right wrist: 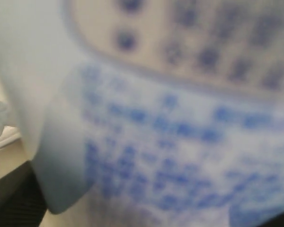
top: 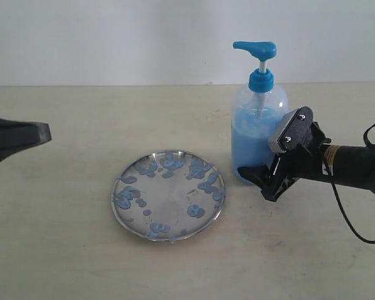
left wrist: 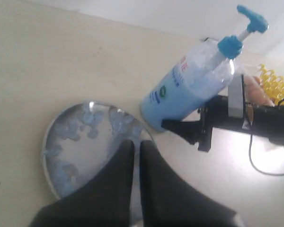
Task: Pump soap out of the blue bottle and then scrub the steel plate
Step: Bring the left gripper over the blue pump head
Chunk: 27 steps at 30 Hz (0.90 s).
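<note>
The steel plate [top: 167, 201] lies on the table's middle, spotted with pale blue soap blobs [top: 172, 161]. To its right stands the blue bottle [top: 257, 122], upright, with its pump head [top: 256, 47] raised. My right gripper [top: 253, 170] clasps the bottle's lower body; one black finger [top: 249, 174] crosses its front and the other is hidden behind. A blurred bottle label [right wrist: 170, 118] fills the right wrist view. My left gripper [top: 44, 133] hovers at the far left, shut and empty. In its wrist view that gripper [left wrist: 136, 143] hangs over the plate [left wrist: 75, 137], with the bottle [left wrist: 189, 90] beyond.
A black cable [top: 347, 215] loops from the right arm onto the beige table. A white wall runs behind the table's far edge. Yellow objects [left wrist: 272, 82] lie past the right arm in the left wrist view.
</note>
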Tool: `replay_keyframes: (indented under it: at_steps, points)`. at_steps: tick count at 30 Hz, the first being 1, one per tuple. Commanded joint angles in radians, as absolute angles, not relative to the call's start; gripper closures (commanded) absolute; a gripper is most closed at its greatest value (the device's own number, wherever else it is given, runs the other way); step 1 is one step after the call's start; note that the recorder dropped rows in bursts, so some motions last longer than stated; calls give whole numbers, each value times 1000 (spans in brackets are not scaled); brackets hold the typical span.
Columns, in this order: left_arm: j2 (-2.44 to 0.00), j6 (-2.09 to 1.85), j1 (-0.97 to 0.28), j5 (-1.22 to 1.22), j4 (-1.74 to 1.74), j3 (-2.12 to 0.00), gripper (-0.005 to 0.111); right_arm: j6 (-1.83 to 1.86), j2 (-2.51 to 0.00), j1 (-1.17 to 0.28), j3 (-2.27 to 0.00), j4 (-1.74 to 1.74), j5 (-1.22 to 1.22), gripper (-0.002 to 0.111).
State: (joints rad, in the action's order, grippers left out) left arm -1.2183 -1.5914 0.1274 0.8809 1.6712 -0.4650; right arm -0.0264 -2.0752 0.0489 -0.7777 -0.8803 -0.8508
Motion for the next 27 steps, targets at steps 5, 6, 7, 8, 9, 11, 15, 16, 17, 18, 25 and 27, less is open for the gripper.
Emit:
replay_keyframes:
  at_steps: [5, 6, 7, 8, 9, 11, 15, 16, 17, 18, 25, 27]
  points:
    - [-1412, -1721, 130, 921, 1744, -693, 102, 0, -2077, 50, -771, -984, -783, 108]
    - [-1423, -1721, 130, 931, 1744, -724, 102, 0, -2077, 50, -771, -984, -781, 108]
    - [-1439, -1716, 130, 950, 1736, -753, 102, 6, -2077, 50, -771, -984, -776, 108]
    - [-1450, -1712, 130, 966, 1731, -781, 102, 10, -2077, 50, -771, -984, -774, 108]
    - [-1463, -1707, 128, 984, 1731, -800, 102, 10, -2077, 50, -771, -984, -774, 108]
    - [-1486, -1702, 127, 1016, 1731, -841, 102, 10, -2077, 50, -771, -992, -774, 108]
    - [-1524, -1701, 127, 1053, 1731, -898, 102, 15, -2077, 50, -771, -994, -774, 108]
    - [-1533, -1701, 127, 1064, 1731, -909, 102, 22, -2077, 50, -771, -996, -774, 108]
    - [-1541, -1701, 127, 1078, 1731, -920, 102, 34, -2077, 50, -771, -998, -774, 108]
    - [-1551, -1701, 127, 1096, 1731, -930, 102, 40, -2077, 50, -771, -998, -774, 108]
    - [-1603, -1705, 127, 1157, 1720, -956, 102, 70, -2077, 50, -771, -996, -778, 108]
    - [-1613, -1705, 127, 1157, 1713, -956, 102, 81, -2077, 50, -771, -996, -778, 108]
